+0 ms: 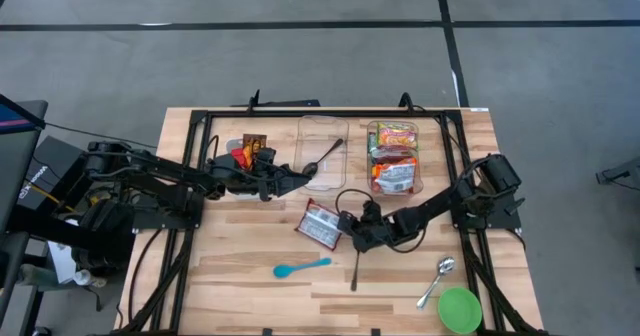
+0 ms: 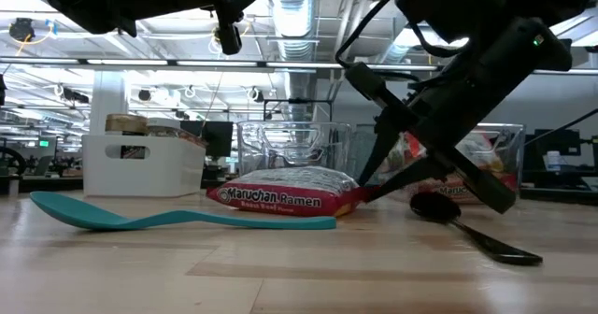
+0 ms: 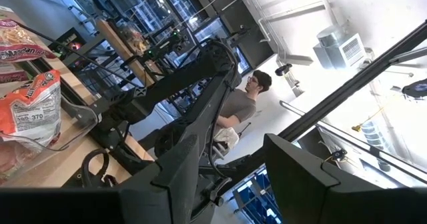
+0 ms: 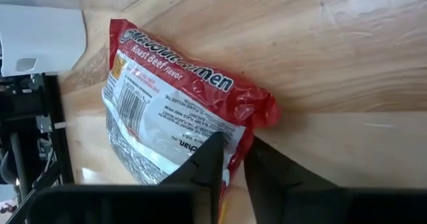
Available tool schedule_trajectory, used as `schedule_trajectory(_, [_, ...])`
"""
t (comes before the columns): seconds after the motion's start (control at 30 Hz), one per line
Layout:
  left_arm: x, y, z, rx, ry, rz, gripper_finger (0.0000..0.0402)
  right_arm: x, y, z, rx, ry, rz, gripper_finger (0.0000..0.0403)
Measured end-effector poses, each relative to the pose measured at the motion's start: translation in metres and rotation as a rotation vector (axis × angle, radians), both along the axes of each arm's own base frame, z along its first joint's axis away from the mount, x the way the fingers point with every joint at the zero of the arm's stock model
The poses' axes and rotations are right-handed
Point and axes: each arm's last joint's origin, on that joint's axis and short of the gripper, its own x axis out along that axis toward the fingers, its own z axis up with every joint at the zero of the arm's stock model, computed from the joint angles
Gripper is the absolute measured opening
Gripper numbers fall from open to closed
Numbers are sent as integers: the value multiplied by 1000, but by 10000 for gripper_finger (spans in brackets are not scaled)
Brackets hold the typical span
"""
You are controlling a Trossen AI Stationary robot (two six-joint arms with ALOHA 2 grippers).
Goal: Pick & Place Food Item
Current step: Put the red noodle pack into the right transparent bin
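Crinkly wrapper: right gripper (image 4: 230,159) pinches only the ramen packet (image 4: 180,117) edge, so it may slip.
Left gripper (image 1: 290,181): beyond that packet, jaws parted, empty.

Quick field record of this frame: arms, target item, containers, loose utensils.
right gripper: fingers pinching edge of ramen packet on the table
left gripper: raised, beside clear bin
empty clear bin: holds black spoon
filled clear bin: ramen packs
loose utensils: teal spoon, metal spoon, second black spoon
green bowl: table's near right corner
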Motion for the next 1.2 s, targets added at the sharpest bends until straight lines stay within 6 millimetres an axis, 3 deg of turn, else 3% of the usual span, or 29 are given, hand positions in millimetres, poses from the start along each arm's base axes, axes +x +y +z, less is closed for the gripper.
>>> schedule_trajectory(0.23, [0, 0, 0, 0, 0, 0, 163, 0, 0, 0, -1, 1, 0, 4])
schedule_trajectory(0.67, [0, 0, 0, 0, 0, 0, 163, 0, 0, 4, -41, 6, 39, 1])
schedule_trajectory(1.2, [0, 0, 0, 0, 0, 0, 163, -17, -7, 68, -228, -47, 187, 0])
